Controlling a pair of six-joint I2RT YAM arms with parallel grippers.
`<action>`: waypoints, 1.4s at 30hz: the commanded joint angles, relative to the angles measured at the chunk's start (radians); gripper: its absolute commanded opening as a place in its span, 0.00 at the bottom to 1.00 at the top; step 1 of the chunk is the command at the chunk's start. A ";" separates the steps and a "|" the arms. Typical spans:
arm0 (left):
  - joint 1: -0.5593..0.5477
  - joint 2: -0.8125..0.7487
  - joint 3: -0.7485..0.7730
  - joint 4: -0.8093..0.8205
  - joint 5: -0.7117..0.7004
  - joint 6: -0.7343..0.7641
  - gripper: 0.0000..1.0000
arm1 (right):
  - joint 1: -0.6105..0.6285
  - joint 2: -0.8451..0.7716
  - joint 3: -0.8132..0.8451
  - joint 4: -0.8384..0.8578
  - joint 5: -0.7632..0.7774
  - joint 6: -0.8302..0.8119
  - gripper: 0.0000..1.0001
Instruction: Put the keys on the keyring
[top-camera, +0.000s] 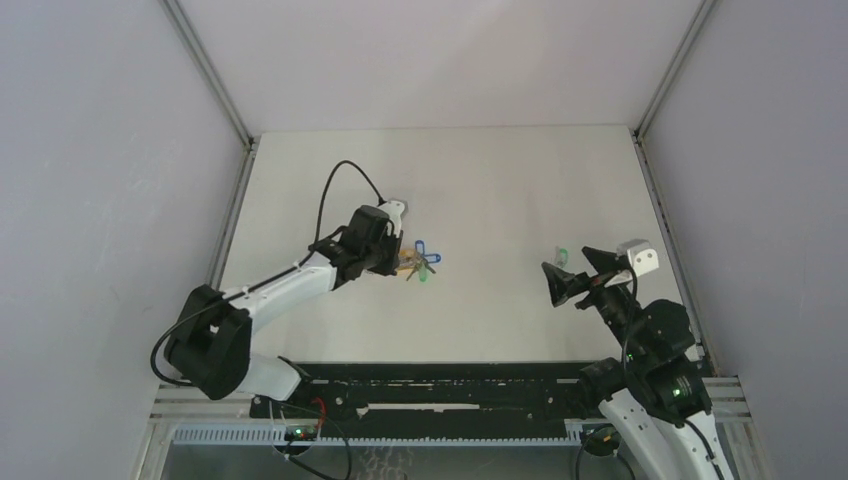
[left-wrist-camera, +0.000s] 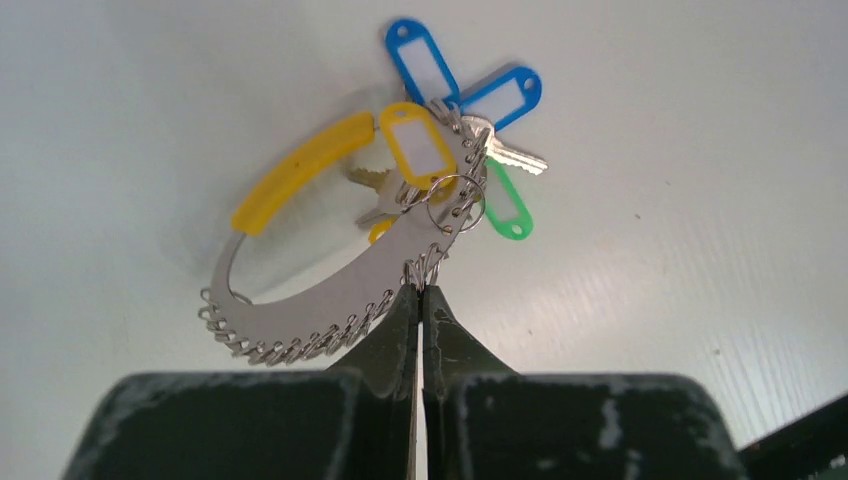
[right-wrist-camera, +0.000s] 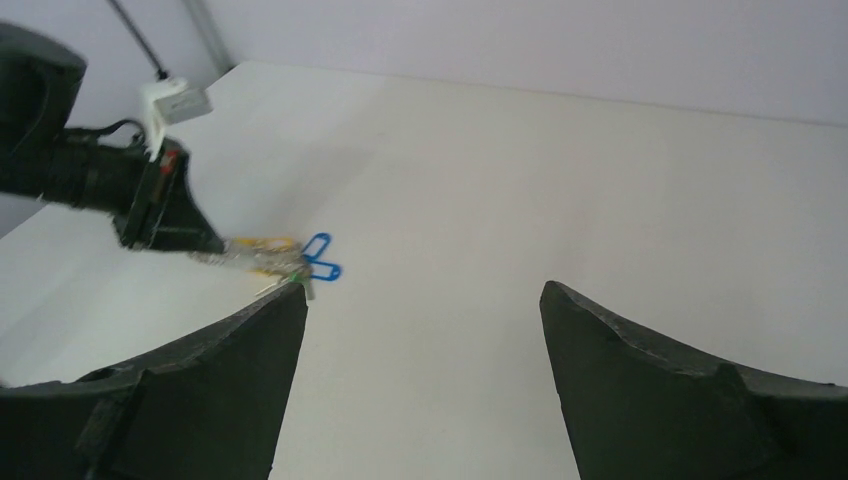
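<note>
The keyring (left-wrist-camera: 330, 292) is a flat silvery arc edged with small wire loops, joined to a curved yellow band (left-wrist-camera: 300, 170). A bunch of keys (left-wrist-camera: 512, 155) hangs on it, with blue tags (left-wrist-camera: 420, 60), a green tag (left-wrist-camera: 505, 205) and a yellow tag (left-wrist-camera: 420, 145). My left gripper (left-wrist-camera: 421, 290) is shut on a wire loop at the keyring's edge. The top view shows this bunch (top-camera: 424, 262) left of the table's centre, at the left gripper (top-camera: 400, 263). My right gripper (right-wrist-camera: 425, 295) stands open and empty, far right of the keyring (right-wrist-camera: 262, 255).
A small green piece (top-camera: 562, 254) shows on the white table (top-camera: 500, 180) beside the right gripper (top-camera: 569, 262); it is too small to identify. Grey walls close the table at the back and both sides. A black rail (top-camera: 450, 385) runs along the near edge.
</note>
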 joint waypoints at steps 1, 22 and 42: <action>-0.038 -0.108 -0.010 -0.038 0.063 0.087 0.00 | 0.008 0.101 0.032 0.096 -0.261 0.007 0.87; -0.127 -0.247 0.042 -0.081 0.219 0.186 0.00 | 0.159 0.864 0.025 0.655 -0.682 0.056 0.65; -0.155 -0.241 -0.104 0.231 0.299 0.174 0.00 | 0.173 1.290 0.045 1.040 -0.881 0.209 0.52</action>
